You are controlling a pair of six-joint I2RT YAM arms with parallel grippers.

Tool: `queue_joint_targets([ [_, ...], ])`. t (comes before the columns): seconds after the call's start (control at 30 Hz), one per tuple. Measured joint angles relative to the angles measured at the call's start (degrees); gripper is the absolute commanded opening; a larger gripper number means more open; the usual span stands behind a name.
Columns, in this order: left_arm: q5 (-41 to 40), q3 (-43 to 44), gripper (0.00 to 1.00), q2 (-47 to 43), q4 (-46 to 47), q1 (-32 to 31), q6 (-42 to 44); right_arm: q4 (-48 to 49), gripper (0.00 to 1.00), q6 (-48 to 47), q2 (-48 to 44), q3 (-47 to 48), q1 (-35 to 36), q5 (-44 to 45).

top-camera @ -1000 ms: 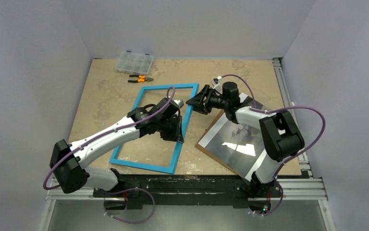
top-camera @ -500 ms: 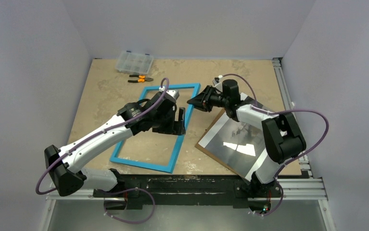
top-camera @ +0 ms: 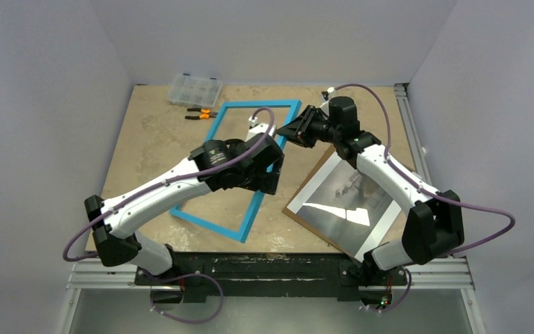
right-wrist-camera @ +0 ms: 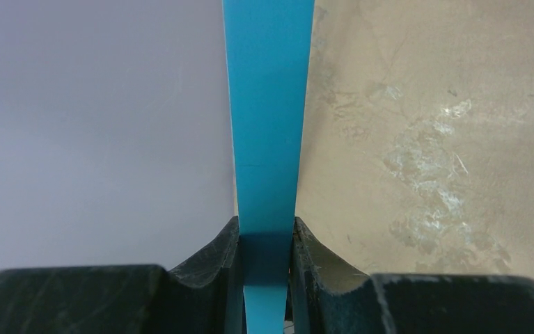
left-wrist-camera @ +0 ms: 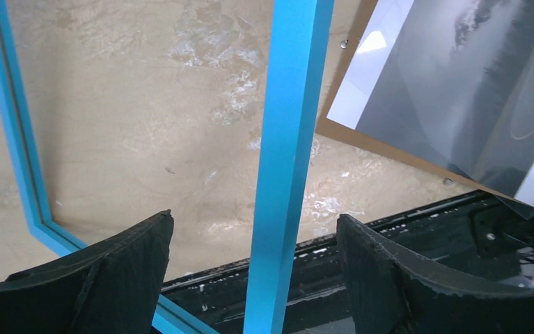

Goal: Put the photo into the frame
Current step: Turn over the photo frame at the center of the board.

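- L arm: its gripper (left-wrist-camera: 252, 226) sits over the frame's (top-camera: 264, 104) R long rail. The fingers (left-wrist-camera: 131, 257) are wide apart, 1 each side of the rail and not touching it in the wrist view. No grip here.
- Frame: blue face up, long axis running from near-L to far-R across the worktop (top-camera: 152, 139). Far end looks lifted off the worktop while the near end sits low, so it's tilted.
- R arm: its gripper (right-wrist-camera: 267, 233) is at the frame's far-R corner. The fingers (right-wrist-camera: 211, 264) are clamped on the thin blue rail, which stands edge-on between them. Only this arm carries the frame.
- Photo (top-camera: 347, 202): lies flat, picture side up, on a brown backing board (top-camera: 299, 209) at the worktop's R side. It is just R of the frame's near end and not overlapping it.
- Key relation, my read: photo is to the R of the frame and roughly parallel to its long axis, w/ the R arm nearer. Next move prob turns on swinging or flipping the frame about that long axis toward the photo. With a 1-corner hold, the frame may twist or sag.
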Motion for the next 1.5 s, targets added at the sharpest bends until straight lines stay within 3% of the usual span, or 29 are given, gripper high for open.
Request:
queue_joint_targets([
  [0.37,-16.24,15.17,0.74,19.3,-14.99,-7.65,-5.73,-2.25,0.0,2.73,-0.52,-0.61,0.24,1.01],
  [0.53,-21.44,20.61,0.51,27.32,-17.68,-7.78,-8.68,-2.08,0.0,3.3,-1.01,-1.42,0.24,0.96],
  [0.77,-24.13,20.52,0.19,27.12,-20.24,-7.76,-10.1,-1.42,0.03,3.15,-1.01,-1.79,0.24,-0.37],
  [0.87,-24.9,20.52,0.04,27.08,-21.05,-8.2,-10.01,1.16,0.09,2.38,-1.01,-2.05,0.42,-1.81],
  [1.07,-25.66,20.52,0.0,26.25,-21.44,-8.2,-11.19,4.61,0.65,2.03,-1.4,-3.08,0.5,-3.89],
  [1.17,-26.23,20.59,0.0,24.44,-21.75,-7.91,-11.13,5.35,0.81,1.77,-3.28,-4.04,0.5,-4.59],
  [1.5,-25.77,26.01,0.0,16.2,-22.16,-5.88,-8.17,4.96,0.86,-2.05,-11.85,-4.52,0.5,-2.89],
])
